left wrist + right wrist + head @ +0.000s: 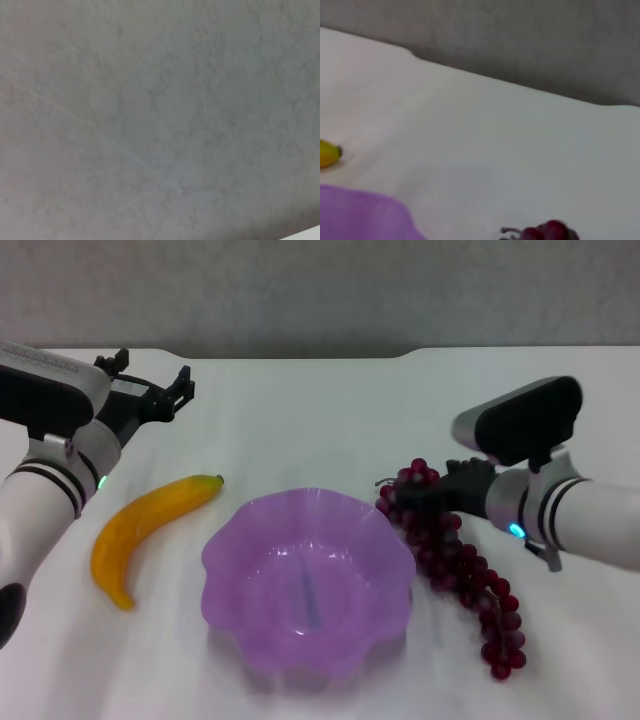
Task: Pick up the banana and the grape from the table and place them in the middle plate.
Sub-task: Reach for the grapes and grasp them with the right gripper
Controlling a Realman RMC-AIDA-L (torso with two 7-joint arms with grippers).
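Observation:
The yellow-orange banana [145, 532] lies on the white table [320, 410], left of the purple scalloped plate [308, 580]; its tip [327, 153] shows in the right wrist view. The dark red grape bunch [470, 585] lies on the table right of the plate, and its top end [545, 233] appears in the right wrist view beside the plate's rim [360, 215]. My right gripper [432, 496] is down at the bunch's upper end, touching or overlapping the grapes. My left gripper [160, 390] hovers open and empty at the back left, beyond the banana.
A grey wall [320, 290] rises behind the table's far edge, and it fills the left wrist view [160, 120]. Bare tabletop stretches behind the plate between the two arms. The plate holds nothing.

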